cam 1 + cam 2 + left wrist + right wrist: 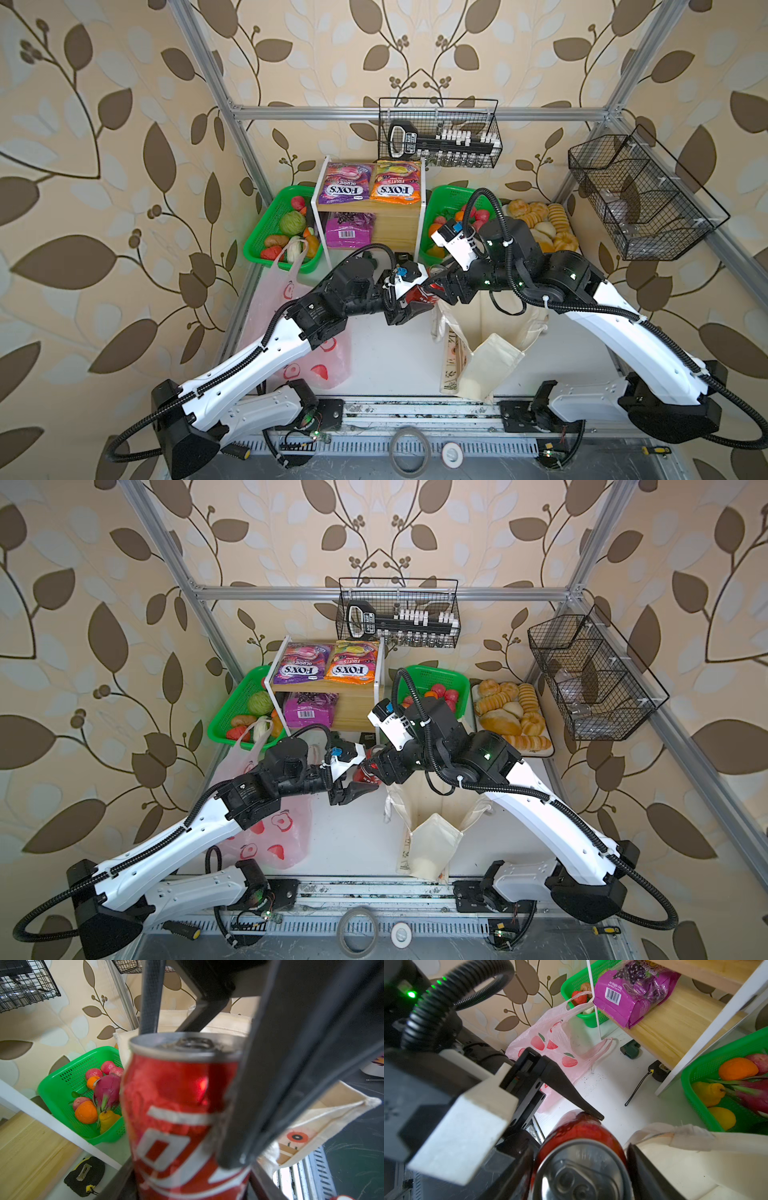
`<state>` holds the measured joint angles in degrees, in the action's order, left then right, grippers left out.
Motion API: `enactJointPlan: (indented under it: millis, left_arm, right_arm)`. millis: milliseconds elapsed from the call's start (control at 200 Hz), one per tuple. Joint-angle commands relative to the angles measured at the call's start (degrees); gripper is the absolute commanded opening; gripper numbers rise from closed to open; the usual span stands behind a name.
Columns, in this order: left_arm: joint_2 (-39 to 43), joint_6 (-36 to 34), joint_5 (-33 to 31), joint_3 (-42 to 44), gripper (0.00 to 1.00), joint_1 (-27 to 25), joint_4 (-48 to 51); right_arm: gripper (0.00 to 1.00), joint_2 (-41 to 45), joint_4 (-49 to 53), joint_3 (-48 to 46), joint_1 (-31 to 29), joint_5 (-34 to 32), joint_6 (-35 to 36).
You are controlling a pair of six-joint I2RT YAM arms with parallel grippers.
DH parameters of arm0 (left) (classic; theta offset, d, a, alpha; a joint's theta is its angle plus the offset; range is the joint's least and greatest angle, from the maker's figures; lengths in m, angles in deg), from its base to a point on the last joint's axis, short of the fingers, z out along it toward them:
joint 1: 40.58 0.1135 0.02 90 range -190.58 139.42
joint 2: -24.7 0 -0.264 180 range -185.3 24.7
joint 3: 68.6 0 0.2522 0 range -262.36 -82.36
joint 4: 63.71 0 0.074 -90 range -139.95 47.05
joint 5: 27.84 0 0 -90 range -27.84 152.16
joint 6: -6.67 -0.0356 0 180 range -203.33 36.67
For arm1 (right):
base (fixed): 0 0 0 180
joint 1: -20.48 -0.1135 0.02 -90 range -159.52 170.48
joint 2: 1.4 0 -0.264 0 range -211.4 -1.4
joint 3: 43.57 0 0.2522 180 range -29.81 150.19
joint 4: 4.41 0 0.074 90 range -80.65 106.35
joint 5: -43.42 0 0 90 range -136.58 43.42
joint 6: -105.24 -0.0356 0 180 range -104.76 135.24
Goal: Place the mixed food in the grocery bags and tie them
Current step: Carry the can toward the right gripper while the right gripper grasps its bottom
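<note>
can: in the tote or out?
Out. The left gripper holds the can beside the tote, with the right gripper fingers flanking its top.

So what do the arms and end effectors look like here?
The left arm and right arm have white shell links, black joint housings and black bases. Black corrugated conduit runs along each, held by white zip ties. Green lights glow on some joints. White camera blocks sit at the wrists. The left end effector and right end effector are black, with tapered wedge-shaped fingers.
</note>
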<state>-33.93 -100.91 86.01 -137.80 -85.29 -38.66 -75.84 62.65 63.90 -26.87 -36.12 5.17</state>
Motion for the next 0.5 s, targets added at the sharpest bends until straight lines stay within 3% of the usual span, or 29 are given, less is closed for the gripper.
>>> enactJointPlan:
  millis: [0,495]
  left_arm:
    - [1.7,-1.5,0.6,-4.4,0.32,-0.6,-7.3]
    - [2.1,-0.8,0.2,-4.2,0.33,-1.8,-7.7]
  right_arm:
    - [0.71,-0.4,1.8,0.5,-0.3,2.5,-0.4]
    - [0.73,-0.7,2.2,-0.6,-0.6,3.1,-0.4]
